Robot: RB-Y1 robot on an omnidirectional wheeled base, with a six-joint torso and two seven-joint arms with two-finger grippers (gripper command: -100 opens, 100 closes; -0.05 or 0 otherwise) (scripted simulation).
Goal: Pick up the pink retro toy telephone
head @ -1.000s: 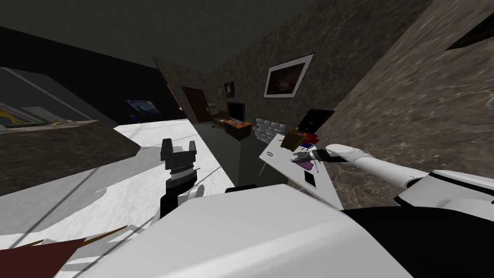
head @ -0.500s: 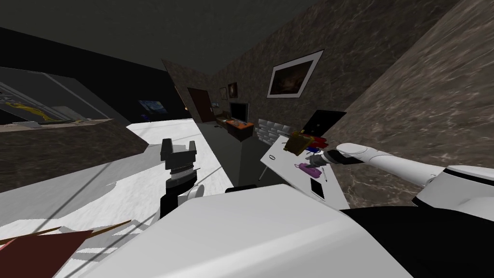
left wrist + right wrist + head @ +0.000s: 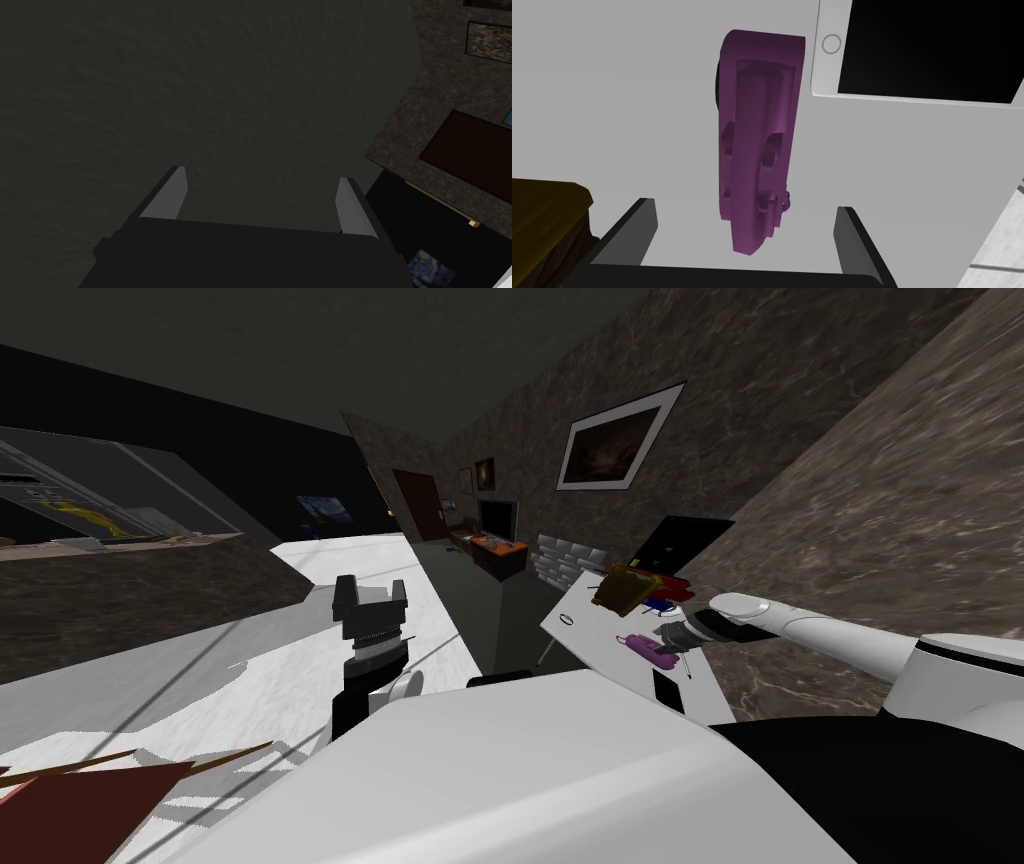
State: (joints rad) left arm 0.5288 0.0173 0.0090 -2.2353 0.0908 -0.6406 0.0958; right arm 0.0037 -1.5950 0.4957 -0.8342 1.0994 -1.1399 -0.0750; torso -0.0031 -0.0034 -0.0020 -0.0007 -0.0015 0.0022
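The toy telephone [image 3: 757,145] is a purple-pink long shape lying on a white table [image 3: 612,100]. It also shows small in the head view as the toy telephone [image 3: 645,649] on the table [image 3: 580,618] at my right. My right gripper [image 3: 747,220] is open just above it, one finger on each side, not touching. In the head view the right gripper [image 3: 668,640] hovers over the phone's far end. My left gripper [image 3: 260,192] is open and empty, raised in front of my chest as the left gripper [image 3: 370,593].
A white-framed tablet [image 3: 922,50] lies right beside the phone. A yellow-brown bag [image 3: 620,588] and red and blue items [image 3: 665,588] sit farther back on the table. A pen [image 3: 687,666] lies near the tablet. A stone wall [image 3: 850,518] runs along the table's right side.
My head view has swung, shifting the table rightward. My right arm has come back toward me and lowered over the telephone. The left arm has not moved.
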